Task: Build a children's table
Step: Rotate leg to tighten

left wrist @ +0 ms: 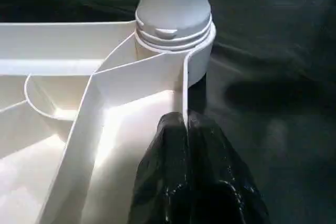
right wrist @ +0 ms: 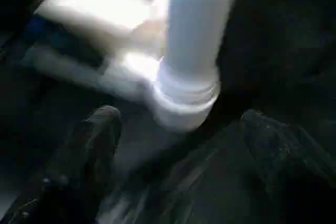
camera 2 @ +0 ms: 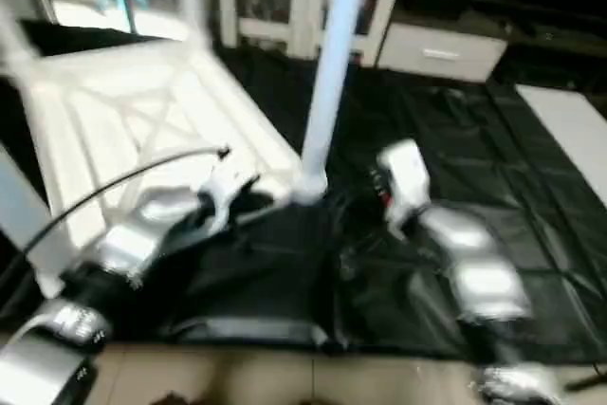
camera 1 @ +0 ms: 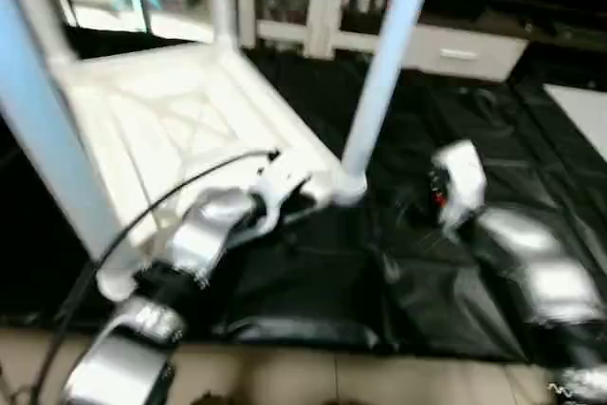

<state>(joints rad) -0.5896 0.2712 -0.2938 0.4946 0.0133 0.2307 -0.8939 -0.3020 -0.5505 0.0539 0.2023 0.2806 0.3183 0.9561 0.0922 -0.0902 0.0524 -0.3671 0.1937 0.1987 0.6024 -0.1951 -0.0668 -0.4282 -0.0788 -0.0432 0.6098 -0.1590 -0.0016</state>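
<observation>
left claw (left wrist: 186, 129): shut on tabletop (camera 1: 180, 130) rim | leg (camera 1: 384, 64): upright in corner socket (left wrist: 176, 40)

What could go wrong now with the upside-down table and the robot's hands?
1. The left gripper is pinched shut on the thin rim of the table top. If the arm tugs, the top could tip or slide on the black sheet.
2. The right gripper is open beside the near leg, not holding it. A bump could knock the leg crooked if it isn't fully seated in its socket.
</observation>
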